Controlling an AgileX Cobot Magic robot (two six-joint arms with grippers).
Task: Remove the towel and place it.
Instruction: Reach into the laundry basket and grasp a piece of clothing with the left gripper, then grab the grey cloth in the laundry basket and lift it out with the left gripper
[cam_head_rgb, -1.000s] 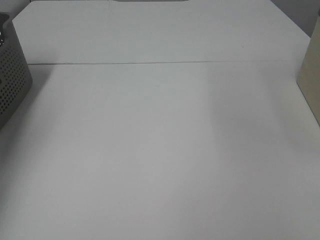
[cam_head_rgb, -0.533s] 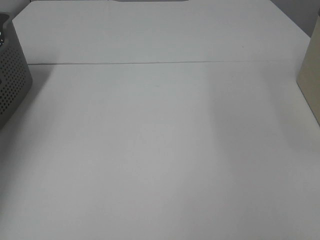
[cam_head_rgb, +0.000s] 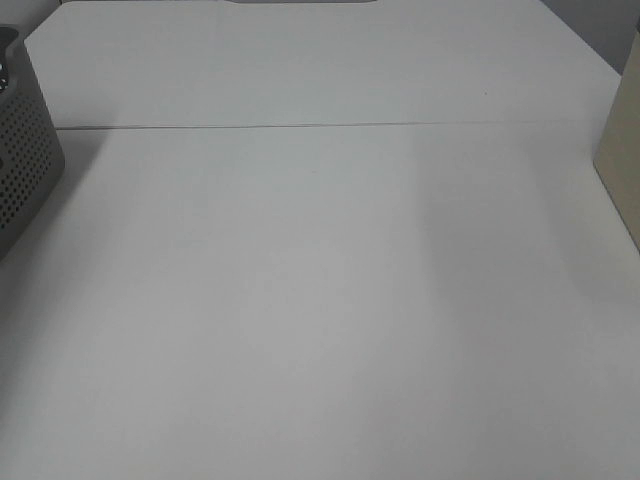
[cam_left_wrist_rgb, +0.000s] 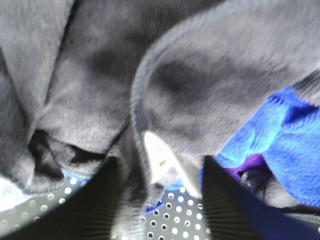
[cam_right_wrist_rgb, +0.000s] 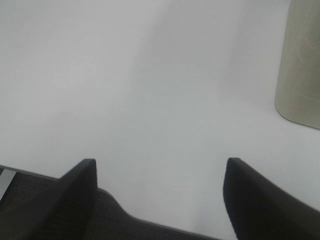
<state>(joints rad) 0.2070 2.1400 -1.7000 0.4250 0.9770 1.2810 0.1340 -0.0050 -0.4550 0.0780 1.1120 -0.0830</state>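
Down in the one grey perforated basket (cam_left_wrist_rgb: 175, 220) at the surface's (cam_head_rgb: 320, 300) left edge, the grey towel (cam_left_wrist_rgb: 215, 75) lies heaped, one blue cloth (cam_left_wrist_rgb: 280, 135) crowding beside it. Left hand (cam_left_wrist_rgb: 160, 158) straddles a towel fold; too blurred to tell whether it's pinching. Right hand (cam_right_wrist_rgb: 160, 161) hangs spread wide and empty near one beige container (cam_right_wrist_rgb: 302, 60).

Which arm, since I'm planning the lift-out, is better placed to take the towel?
Left. Its gripper is down in the basket with a fold of the towel between its fingers. The right gripper hangs open over the table, no towel near.
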